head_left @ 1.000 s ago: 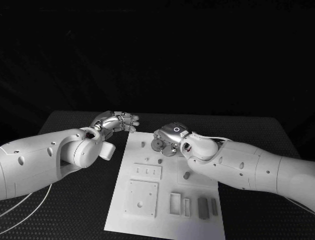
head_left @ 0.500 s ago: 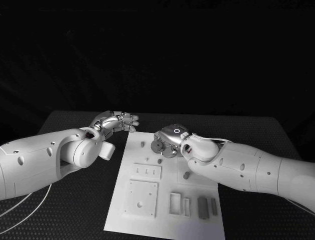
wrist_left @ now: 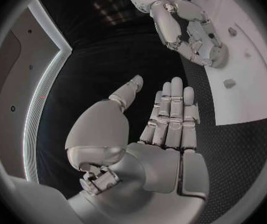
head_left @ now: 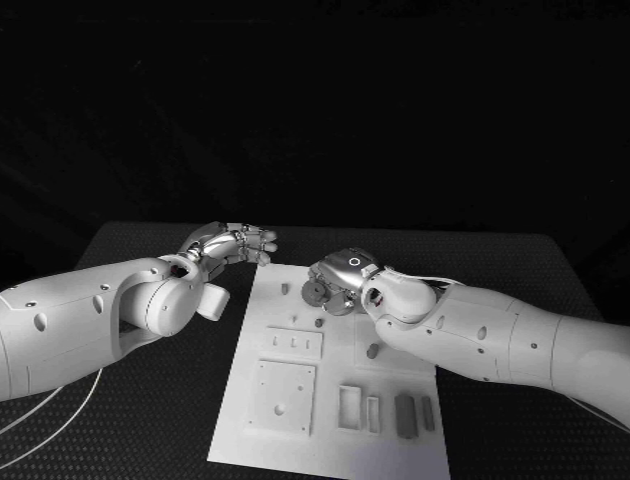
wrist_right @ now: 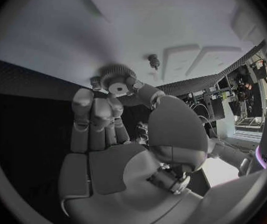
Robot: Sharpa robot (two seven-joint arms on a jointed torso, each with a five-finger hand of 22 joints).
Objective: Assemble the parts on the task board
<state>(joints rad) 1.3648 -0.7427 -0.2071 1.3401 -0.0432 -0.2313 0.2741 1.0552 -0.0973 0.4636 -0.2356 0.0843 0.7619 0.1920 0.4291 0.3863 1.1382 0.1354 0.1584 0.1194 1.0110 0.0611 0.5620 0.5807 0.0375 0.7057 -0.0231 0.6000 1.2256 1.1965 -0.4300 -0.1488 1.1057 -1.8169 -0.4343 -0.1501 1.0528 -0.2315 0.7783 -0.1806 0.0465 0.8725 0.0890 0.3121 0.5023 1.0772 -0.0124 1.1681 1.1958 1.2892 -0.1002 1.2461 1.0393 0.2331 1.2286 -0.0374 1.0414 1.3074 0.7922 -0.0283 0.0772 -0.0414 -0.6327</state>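
Grey gear (wrist_right: 116, 79) sits pinched at the right hand's (head_left: 341, 283) fingertips, over the task board's (head_left: 279, 418) far end. Lower it squarely onto the small peg (wrist_right: 153, 60) just beyond those fingertips; the left hand (wrist_left: 161, 134), part open with fingers together and holding nothing, hovers beside the board.

Head view: high, looking down on task board (head_left: 330, 390), both arms entering from the sides.
Left wrist view: close behind left robot hand (wrist_left: 165, 129), facing past the board's edge (wrist_left: 245, 84).
Right wrist view: close behind right robot hand (wrist_right: 108, 129), facing the board (wrist_right: 171, 25).
Shared: task board in all three views.
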